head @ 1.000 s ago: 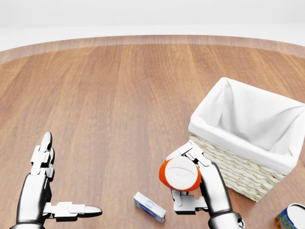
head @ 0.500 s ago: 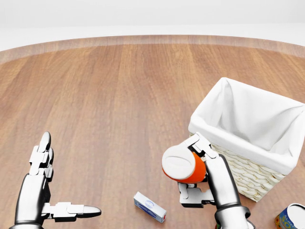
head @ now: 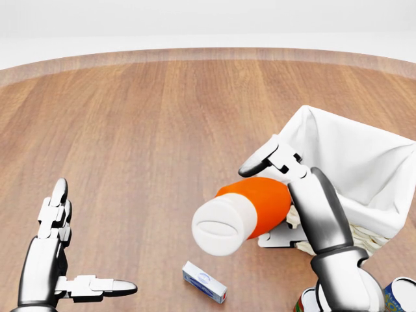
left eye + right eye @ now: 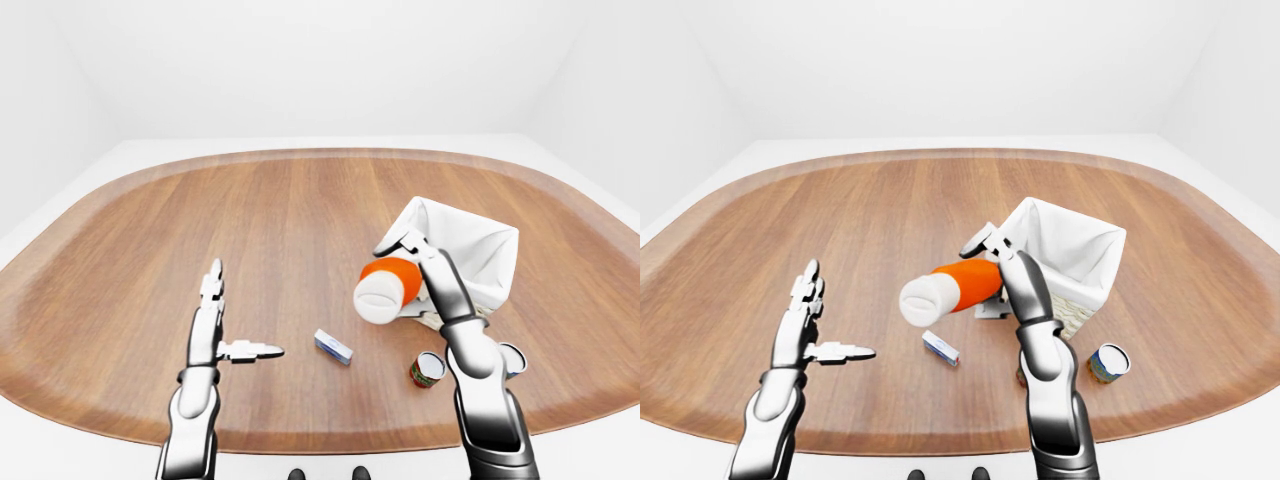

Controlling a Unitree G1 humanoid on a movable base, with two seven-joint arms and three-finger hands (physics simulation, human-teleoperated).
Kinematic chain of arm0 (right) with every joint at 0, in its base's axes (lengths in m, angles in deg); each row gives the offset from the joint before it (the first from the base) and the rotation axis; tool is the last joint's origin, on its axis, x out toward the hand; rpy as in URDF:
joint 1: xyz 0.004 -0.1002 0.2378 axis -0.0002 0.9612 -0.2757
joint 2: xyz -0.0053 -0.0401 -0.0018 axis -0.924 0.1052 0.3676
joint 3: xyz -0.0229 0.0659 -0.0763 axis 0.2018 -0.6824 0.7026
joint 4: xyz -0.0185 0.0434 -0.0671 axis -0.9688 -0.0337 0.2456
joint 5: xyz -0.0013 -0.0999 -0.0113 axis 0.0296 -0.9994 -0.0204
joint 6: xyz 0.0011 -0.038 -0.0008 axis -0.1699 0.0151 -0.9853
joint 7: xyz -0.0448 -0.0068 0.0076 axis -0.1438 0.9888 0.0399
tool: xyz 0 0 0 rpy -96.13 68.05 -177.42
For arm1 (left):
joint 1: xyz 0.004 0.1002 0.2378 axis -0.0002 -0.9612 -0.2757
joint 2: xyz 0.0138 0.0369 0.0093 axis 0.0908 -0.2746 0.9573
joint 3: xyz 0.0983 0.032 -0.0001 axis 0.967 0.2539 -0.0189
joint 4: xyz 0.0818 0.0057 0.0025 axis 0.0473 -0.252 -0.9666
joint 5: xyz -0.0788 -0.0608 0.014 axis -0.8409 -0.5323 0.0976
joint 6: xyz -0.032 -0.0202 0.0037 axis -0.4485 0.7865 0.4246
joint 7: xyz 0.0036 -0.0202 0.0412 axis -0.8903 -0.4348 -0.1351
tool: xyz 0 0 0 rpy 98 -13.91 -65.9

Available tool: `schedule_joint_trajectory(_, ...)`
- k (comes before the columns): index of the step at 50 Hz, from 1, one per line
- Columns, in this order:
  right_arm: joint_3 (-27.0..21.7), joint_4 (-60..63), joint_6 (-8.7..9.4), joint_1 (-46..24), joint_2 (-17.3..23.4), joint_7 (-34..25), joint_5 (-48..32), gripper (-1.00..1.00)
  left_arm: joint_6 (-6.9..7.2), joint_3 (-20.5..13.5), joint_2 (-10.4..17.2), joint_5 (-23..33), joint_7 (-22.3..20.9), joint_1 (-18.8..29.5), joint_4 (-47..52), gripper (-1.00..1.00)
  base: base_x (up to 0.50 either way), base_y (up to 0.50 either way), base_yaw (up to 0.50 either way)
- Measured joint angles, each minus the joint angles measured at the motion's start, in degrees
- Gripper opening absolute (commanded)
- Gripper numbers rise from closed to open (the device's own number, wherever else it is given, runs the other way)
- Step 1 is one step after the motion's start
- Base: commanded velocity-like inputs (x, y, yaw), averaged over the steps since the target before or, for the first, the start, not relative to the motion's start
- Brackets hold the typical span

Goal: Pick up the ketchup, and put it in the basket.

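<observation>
Ketchup lifted, now tilted beside basket | right hand clamped on it | left hand spread

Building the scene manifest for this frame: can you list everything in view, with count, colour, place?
ketchup bottle: 1, orange-red with a white cap end, held off the table in the right hand, lying tilted with the cap toward the camera, just left of the basket in the head view.
basket: 1, wicker with white liner, right side of the table.
small box: 1, white and blue, lying flat on the table below the bottle in the head view.
cans: 2, closed pale tops, near the table's lower right edge, below the basket.
table: 1, brown wood, rounded.
left hand: 1, silver, fingers spread, holding nothing.
right hand: 1, silver, fingers closed round the bottle.
</observation>
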Motion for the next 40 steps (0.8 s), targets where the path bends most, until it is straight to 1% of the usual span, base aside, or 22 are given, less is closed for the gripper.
schedule_joint_trajectory(13, -2.3, -0.5, 0.00, -4.9, 1.8, -3.4, -6.4, -1.00, 0.00, 0.0, 0.0, 0.0, 0.0, -0.1, 0.2, 1.00, 0.00, 0.00, 0.00)
schedule_joint_trajectory(23, -4.2, -5.0, 0.00, -9.4, 3.8, -5.1, -10.6, -1.00, 0.00, 0.1, -0.1, 0.1, -0.1, -0.2, 0.4, 1.00, 0.00, 0.00, 0.00)
schedule_joint_trajectory(40, -7.3, -11.5, 0.00, -16.6, 8.2, -7.2, -15.1, -1.00, 0.00, 0.1, 0.0, 0.4, 0.3, 0.1, -0.6, 1.00, 0.00, 0.00, 0.00)
